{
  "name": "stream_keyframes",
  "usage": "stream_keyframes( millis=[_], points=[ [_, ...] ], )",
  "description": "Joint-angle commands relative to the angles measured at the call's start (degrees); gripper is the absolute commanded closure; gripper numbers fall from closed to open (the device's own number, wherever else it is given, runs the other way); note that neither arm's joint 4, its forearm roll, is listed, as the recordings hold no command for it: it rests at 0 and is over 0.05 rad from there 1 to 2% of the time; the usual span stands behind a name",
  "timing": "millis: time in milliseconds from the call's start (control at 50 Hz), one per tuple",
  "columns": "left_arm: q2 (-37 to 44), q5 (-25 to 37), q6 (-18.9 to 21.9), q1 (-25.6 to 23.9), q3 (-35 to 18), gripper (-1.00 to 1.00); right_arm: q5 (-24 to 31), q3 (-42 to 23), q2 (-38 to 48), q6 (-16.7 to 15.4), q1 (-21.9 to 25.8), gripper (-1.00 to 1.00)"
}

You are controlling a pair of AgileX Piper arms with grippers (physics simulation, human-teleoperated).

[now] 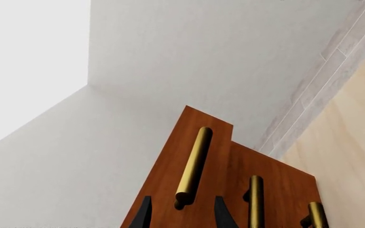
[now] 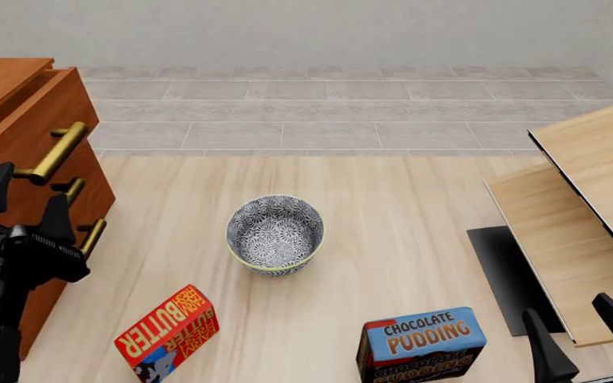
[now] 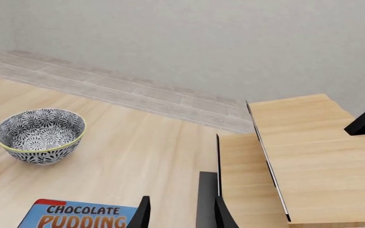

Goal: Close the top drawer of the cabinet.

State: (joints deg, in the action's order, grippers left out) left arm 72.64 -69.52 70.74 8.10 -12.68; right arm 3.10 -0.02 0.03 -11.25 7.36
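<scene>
Far left in the front view: the cabinet [image 2: 9, 136] stands at the table's left edge w/ its top drawer [image 2: 32, 112] sticking out past the two lower fronts. Your left gripper [image 2: 25, 203] is right in front of the drawers, fingers spread; in the left wrist view the top drawer's brass handle [image 1: 193, 166] sits between the fingertips, not pinched. Mid-table: patterned bowl [image 2: 275, 234], w/ a butter box [image 2: 166, 325] nearer you and a chocolate pudding box [image 2: 421, 344] to its right. Right side: pale wood panels [image 2: 578, 215] over a dark mat [image 2: 509, 271]. Your right gripper [image 2: 587, 335] is at the bottom right corner, fingers apart, holding nothing.
</scene>
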Motion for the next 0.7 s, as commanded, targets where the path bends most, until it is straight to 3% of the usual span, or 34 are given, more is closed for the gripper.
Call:
stream_keyframes(
  millis=[20, 700],
  points=[
    [-0.52, -0.38, -0.82, 1.98, 0.18, -1.00, 0.05, 0.00, -0.01, -0.50, 0.25, -1.00],
    [-0.55, -0.38, -2.01, 5.83, 0.15, -1.00, 0.22, 0.01, -0.01, -1.15, 0.94, -1.00]
  ],
)
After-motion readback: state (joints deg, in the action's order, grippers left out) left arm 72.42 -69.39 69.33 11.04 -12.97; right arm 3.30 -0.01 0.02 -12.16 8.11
